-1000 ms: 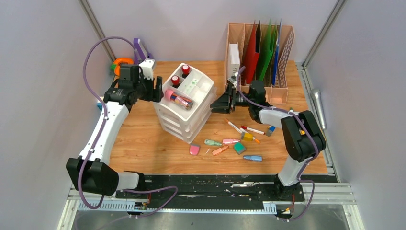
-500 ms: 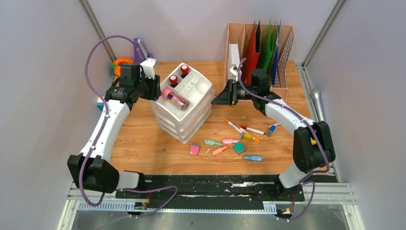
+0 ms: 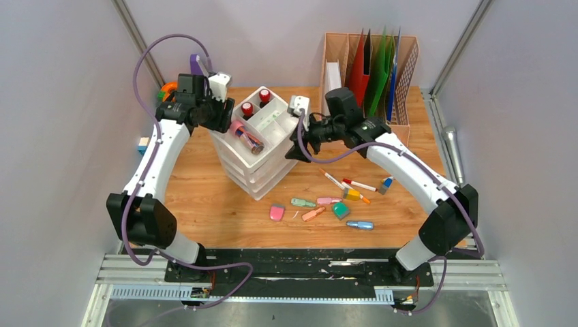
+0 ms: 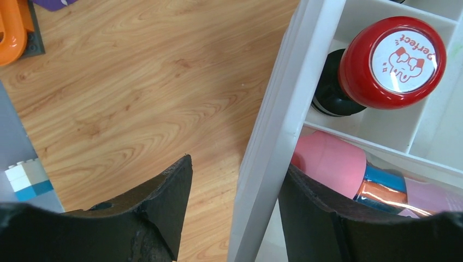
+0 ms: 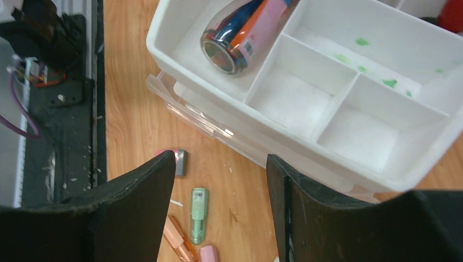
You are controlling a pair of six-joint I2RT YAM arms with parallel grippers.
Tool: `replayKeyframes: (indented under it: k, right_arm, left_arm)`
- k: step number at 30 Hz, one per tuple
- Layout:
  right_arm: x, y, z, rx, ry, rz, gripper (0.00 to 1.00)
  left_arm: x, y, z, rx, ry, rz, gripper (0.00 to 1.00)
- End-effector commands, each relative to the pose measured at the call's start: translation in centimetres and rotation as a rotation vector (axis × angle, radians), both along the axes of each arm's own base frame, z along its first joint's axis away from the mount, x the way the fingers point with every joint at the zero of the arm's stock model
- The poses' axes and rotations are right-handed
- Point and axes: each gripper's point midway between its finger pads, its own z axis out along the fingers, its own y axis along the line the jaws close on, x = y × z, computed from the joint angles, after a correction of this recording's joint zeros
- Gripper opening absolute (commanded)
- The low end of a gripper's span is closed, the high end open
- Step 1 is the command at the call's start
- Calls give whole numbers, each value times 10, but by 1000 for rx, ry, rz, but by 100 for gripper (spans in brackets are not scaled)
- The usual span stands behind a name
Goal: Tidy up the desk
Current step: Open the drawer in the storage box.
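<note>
Drawer unit blocks desk centre; left front seemingly free.

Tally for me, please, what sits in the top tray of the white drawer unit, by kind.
Red-capped stamps: 2
Pink-capped tube, lying on its side: 1
Total: 3

Desk is recorded as light-brown wood grain, drawer unit as white, stamp cap as red.
</note>
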Motion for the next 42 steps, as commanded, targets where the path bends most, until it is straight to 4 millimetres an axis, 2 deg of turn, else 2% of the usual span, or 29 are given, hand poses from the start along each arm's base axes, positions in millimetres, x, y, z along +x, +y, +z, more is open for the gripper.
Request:
replayKeyframes:
  k: [1,12,25,29,37,42]
  right_arm:
    - [8,-7,-19,-198,-206,79,63]
    - [5,10,-42,-361,-359,198,62]
    - [8,17,-69,-472,-454,261,61]
    - [8,19,-67,-485,-487,261,60]
    - [1,15,-47,-472,-515,241,59]
    - [-10,14,-43,-398,-391,176,60]
  left_arm:
    - [12,7,11,63,-34,-18,67]
    - [20,9,15,84,-39,-27,68]
    - [24,8,13,86,-36,-35,68]
    - [25,7,13,85,-35,-36,69]
    - [26,8,12,91,-35,-33,69]
    - [24,7,10,79,-26,-25,69]
